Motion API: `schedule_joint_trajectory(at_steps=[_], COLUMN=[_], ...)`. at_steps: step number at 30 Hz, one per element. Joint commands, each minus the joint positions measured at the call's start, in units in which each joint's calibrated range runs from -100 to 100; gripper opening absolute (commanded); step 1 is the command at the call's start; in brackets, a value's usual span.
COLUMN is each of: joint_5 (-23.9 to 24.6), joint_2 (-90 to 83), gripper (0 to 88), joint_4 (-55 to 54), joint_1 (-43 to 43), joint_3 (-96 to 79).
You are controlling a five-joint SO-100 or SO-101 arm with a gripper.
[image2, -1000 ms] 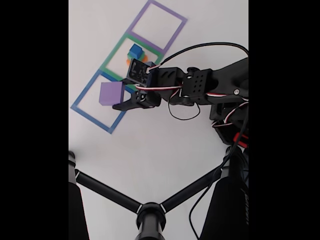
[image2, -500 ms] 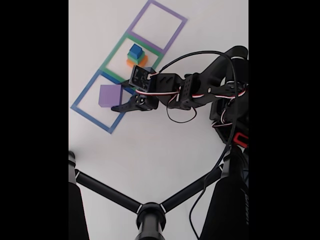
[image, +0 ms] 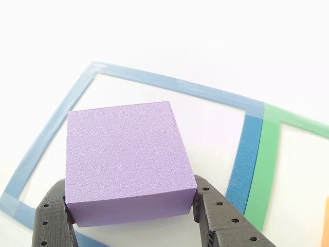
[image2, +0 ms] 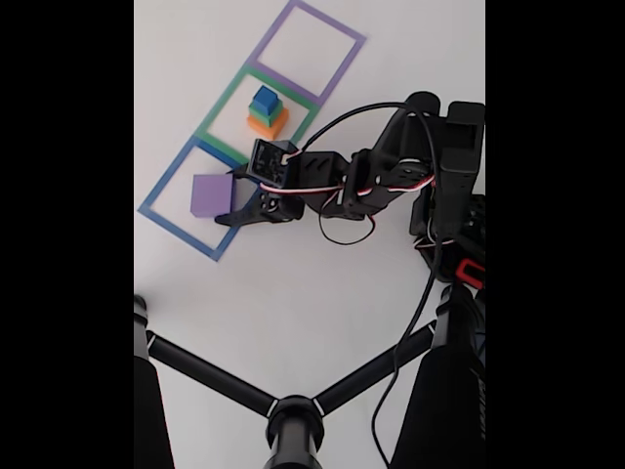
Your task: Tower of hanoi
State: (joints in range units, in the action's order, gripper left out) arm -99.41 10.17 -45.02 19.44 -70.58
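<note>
Purple block [image: 126, 162] sits between your fingers [image: 213, 216], inside the blue outline [image: 169, 82] on the bench [image2: 293, 293]. Fingers clenched on its side faces, square-on. Orange/green/blue stack [image2: 266, 110] lies beyond the fingers in the green outline [image2: 221, 106], near. Release straight back and you're clear, I'd judge.

purple block [image: 126, 162]: matte, grainy | claw [image: 131, 216]: dark layered plastic
</note>
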Motion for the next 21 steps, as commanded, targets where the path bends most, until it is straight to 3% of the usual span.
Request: schedule_joint_trajectory(at_steps=[1,10,14,21], joint_5=[-0.59,-0.59,-0.59,-0.59], joint_2=[1.09,3.76,4.16,4.64], gripper=[9.7,11.0,18.0,21.4], joint_4=[-2.67,-5.02,-5.75,-7.04], joint_1=[0.69,1.27,1.46,1.46], joint_3=[2.40,3.04,3.04,3.13])
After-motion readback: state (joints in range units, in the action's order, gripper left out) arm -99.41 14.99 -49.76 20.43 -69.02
